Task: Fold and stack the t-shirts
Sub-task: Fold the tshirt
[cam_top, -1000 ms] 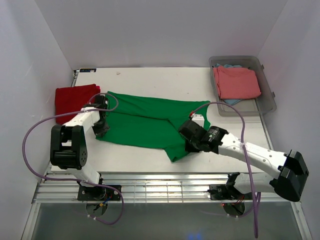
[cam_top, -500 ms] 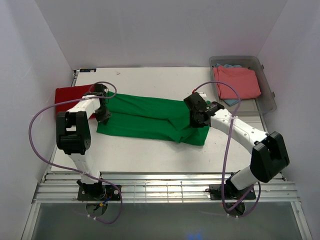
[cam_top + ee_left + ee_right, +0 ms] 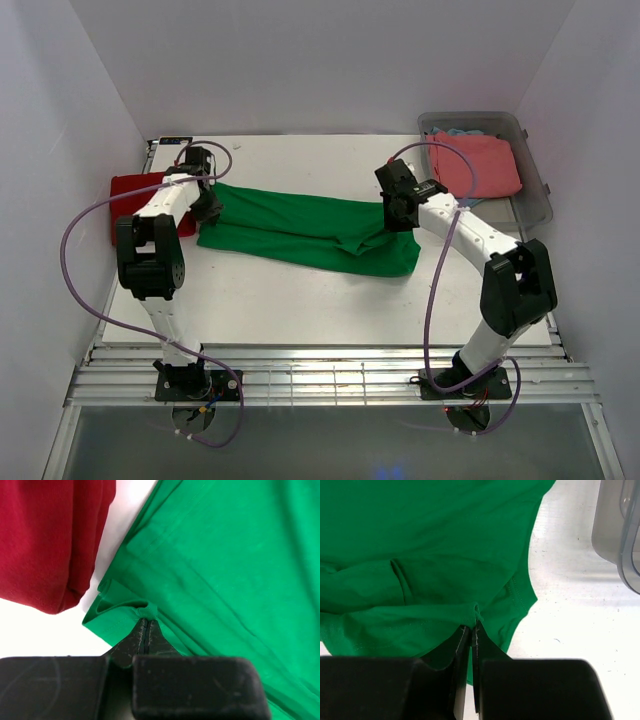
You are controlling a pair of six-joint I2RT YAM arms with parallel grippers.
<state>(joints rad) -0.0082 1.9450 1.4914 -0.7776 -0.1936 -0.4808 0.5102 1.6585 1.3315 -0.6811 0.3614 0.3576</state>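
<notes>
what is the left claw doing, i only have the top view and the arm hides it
Observer: The left claw is shut on a small pinch of cloth at the green shirt's hem corner.
Operator: and the other one
Observer: The right claw is shut too, pinching a fold at the green shirt's edge.
Operator: anything else caught on the left
Observer: No, the red shirt lies apart from the left claw, bare table between it and the green shirt.

left pincer (image 3: pixel 145 622) clamped, arm outstretched; right pincer (image 3: pixel 471 630) likewise.
</notes>
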